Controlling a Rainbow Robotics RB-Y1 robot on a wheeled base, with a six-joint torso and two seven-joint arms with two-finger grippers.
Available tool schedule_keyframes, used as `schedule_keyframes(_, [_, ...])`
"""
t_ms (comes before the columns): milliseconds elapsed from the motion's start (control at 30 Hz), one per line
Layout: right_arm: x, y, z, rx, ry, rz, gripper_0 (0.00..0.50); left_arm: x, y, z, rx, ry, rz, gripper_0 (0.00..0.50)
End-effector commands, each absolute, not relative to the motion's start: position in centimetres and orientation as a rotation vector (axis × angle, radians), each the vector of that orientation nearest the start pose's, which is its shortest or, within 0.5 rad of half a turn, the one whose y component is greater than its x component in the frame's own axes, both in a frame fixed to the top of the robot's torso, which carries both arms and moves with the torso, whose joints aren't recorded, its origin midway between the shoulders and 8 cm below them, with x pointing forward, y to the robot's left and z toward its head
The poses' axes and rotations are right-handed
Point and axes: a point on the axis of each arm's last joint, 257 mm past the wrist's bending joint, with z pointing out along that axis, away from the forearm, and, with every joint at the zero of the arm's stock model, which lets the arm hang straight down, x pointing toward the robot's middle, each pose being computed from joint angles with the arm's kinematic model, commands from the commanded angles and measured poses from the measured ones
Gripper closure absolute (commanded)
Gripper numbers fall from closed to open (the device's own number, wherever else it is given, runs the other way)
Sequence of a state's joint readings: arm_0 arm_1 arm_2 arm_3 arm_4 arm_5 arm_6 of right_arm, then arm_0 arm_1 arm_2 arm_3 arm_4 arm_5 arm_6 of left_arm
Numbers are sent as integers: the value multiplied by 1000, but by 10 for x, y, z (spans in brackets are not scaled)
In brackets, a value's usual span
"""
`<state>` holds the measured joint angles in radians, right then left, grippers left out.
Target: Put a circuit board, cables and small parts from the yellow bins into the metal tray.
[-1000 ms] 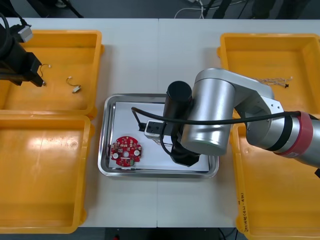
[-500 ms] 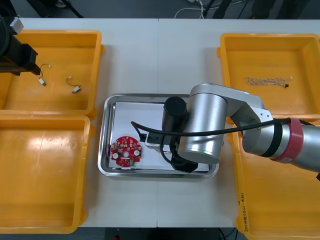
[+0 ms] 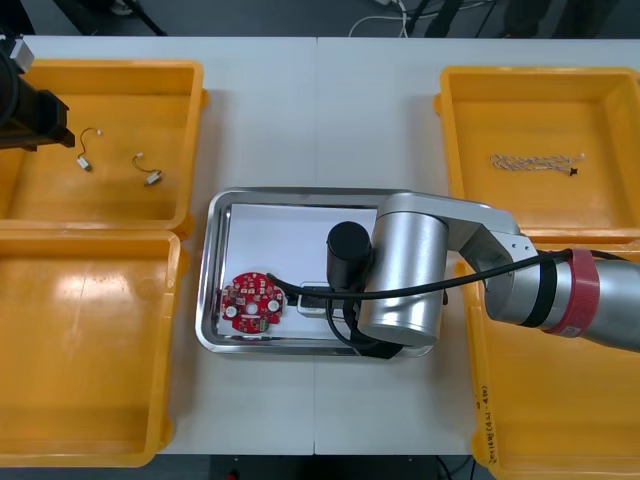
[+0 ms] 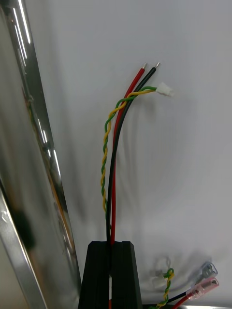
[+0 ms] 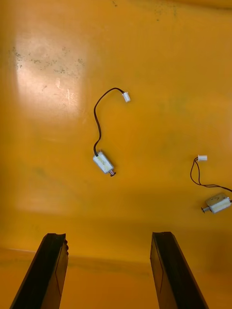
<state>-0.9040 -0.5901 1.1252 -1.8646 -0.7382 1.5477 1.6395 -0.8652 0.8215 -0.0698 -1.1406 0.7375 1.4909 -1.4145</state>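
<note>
Down in the metal tray, the right arm hung low over the white inside, covering its near right part. The right arm's fingers were pressed almost together on a cable bundle, with the red and black wires running up between them. A yellow and green twisted pair ran alongside those wires and ended in a small white plug. The bundle's far ends lay against the white floor, and its sleeved terminals rested just beside the fingers. The tray's shiny wall stood close on the other side.

Beside the arm, a round red circuit board lay in the tray's near left part. The left arm sat at the edge of the far left yellow bin. The left arm's fingers stood wide apart, holding nothing, above the bin floor. Two small metal parts with thin black leads lay apart from each other ahead of them. A twisted cable lay in the far right bin on the yellow floor.
</note>
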Motion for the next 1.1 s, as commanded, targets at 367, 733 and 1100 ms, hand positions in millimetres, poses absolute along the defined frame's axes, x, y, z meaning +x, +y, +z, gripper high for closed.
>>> schedule_keyframes(367, [394, -61, -299, -1958, 2050, -381, 153, 617, 387, -133, -69, 2506, -54, 0])
schedule_keyframes(733, [398, -64, -294, -1942, 2045, -404, 0, 625, 393, -151, -52, 2498, 1, 0])
schedule_keyframes(1100, [409, -67, -262, -1858, 2108, -369, 0, 636, 399, -160, -54, 2459, 14, 0])
